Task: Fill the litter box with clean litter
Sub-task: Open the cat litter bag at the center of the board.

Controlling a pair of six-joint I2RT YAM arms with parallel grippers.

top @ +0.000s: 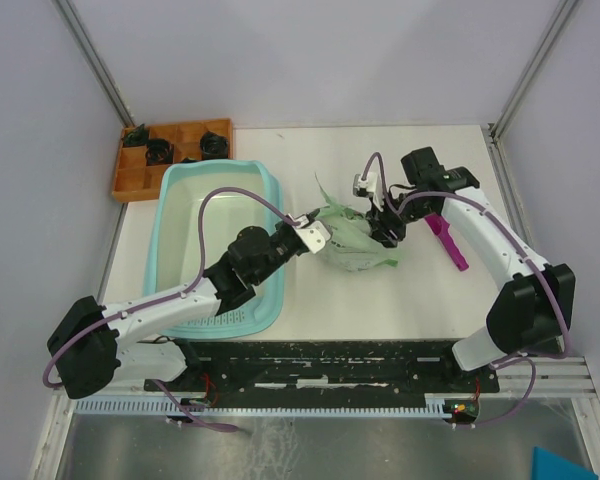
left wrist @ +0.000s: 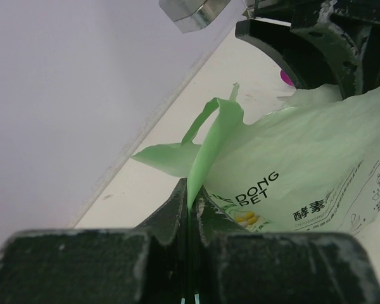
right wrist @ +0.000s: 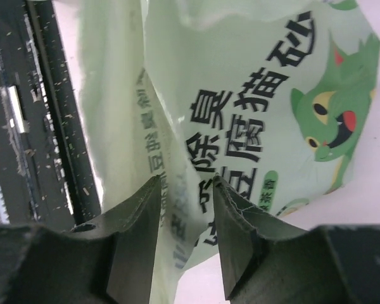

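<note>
Both claws are at the limp bag point(top: 352, 240) just right of the stiff, empty-looking box point(top: 185, 250): left claw point(left wrist: 190, 196) pinches a thin flap, right claw point(right wrist: 185, 183) is closing on a thick fold, probably the safer place to hold.

One litter box point(top: 195, 215), teal, at nine o'clock on the single worktop point(top: 380, 300). One orange compartment tray point(top: 130, 183) at ten o'clock, holding at least three dark items point(top: 215, 145), too small to count surely. One green bag point(top: 355, 243) at centre. One magenta scoop point(top: 448, 241) at three o'clock. Two arms, left point(top: 170, 305) and right point(top: 490, 240).
</note>
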